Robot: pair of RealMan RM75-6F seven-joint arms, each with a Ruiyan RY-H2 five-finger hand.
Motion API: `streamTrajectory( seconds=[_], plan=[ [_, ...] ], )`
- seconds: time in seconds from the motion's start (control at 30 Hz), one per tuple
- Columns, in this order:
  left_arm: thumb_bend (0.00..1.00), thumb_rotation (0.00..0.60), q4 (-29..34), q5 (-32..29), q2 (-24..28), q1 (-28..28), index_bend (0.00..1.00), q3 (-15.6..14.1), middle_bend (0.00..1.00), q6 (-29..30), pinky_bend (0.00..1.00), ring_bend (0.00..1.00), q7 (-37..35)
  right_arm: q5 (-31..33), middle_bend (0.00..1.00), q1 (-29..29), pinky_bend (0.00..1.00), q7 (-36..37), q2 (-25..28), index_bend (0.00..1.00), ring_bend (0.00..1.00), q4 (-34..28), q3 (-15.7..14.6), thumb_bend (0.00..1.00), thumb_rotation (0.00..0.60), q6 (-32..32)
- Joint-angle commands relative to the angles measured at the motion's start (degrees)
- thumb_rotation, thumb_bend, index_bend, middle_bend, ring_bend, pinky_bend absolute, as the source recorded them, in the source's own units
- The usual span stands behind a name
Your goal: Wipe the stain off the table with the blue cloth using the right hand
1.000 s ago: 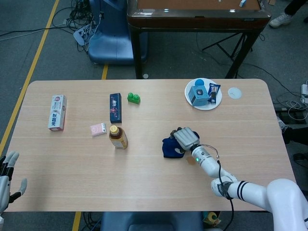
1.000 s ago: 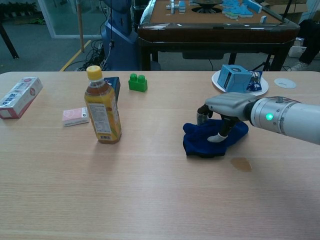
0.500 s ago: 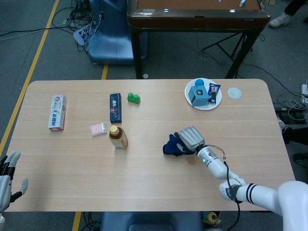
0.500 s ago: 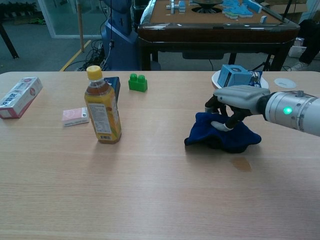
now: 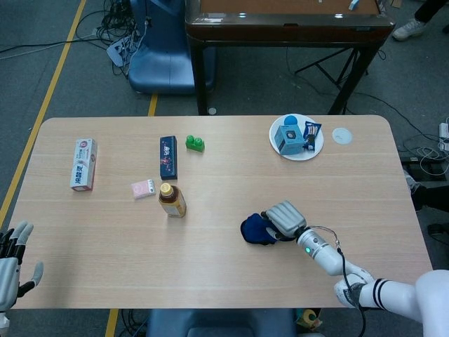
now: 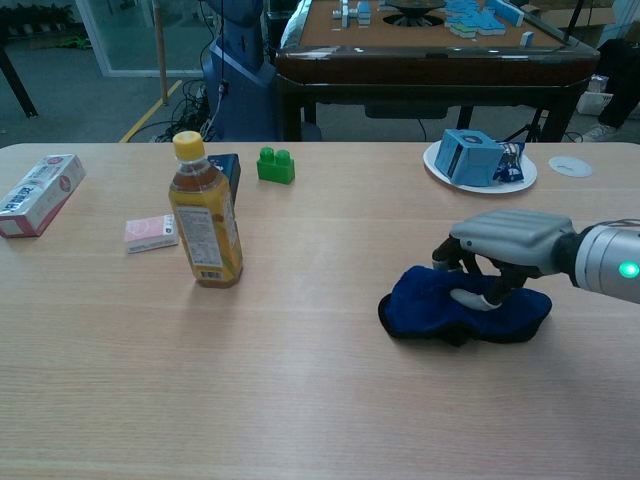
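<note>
The blue cloth [image 6: 462, 312] lies bunched on the tabletop [image 5: 210, 281], toward its near edge and right of the middle. Your right hand [image 6: 508, 243] rests on top of it, palm down, with the fingers [image 6: 478, 298] curled into the folds so that they grip the fabric. The stain does not show in either view; the cloth covers the wood beneath it. Your left hand [image 5: 12, 261] hangs just off the tabletop's near left corner, holding nothing, its fingers apart.

Toward the far right corner stands a white plate [image 5: 313, 151] with a blue box [image 5: 287, 137] on it. A yellow-capped bottle [image 6: 205, 215] stands upright left of the middle, with a small pink packet [image 6: 151, 232] just beside it. Further back lie a dark blue box [image 5: 168, 156] and a green block [image 6: 275, 165]. A white carton [image 5: 83, 163] lies near the left edge.
</note>
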State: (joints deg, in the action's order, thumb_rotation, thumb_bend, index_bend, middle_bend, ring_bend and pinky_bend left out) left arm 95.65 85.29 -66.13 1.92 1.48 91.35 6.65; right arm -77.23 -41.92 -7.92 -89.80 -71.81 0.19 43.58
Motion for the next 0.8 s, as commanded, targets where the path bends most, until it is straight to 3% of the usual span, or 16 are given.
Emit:
streamTrajectory(
  seconds=[0.03,0.43,0.8],
  plan=[
    [0.38,0.6,-0.1,0.2,0.0,0.2,0.0,-0.1,0.0,0.1,0.0,0.0,-0.2,-1.4,0.58,0.3,0.77,0.4,0.0,0.69,0.52,-0.2,-1.2,0.65,0.6,-0.3],
    [0.38,0.6,-0.5,0.6,-0.2,0.1,0.0,-0.3,0.0,-0.1,0.0,0.0,-0.2,-8.8,0.59,2.9,0.81,2.4,5.1,0.7,0.56,-7.6,-6.4,0.65,0.6,3.5],
    [0.38,0.6,-0.5,0.6,-0.1,0.4,0.0,-0.3,0.0,0.3,0.0,0.0,-0.5,-3.3,0.59,2.5,0.81,-0.9,2.8,0.7,0.56,2.2,-3.5,0.65,0.6,-0.4]
  ],
)
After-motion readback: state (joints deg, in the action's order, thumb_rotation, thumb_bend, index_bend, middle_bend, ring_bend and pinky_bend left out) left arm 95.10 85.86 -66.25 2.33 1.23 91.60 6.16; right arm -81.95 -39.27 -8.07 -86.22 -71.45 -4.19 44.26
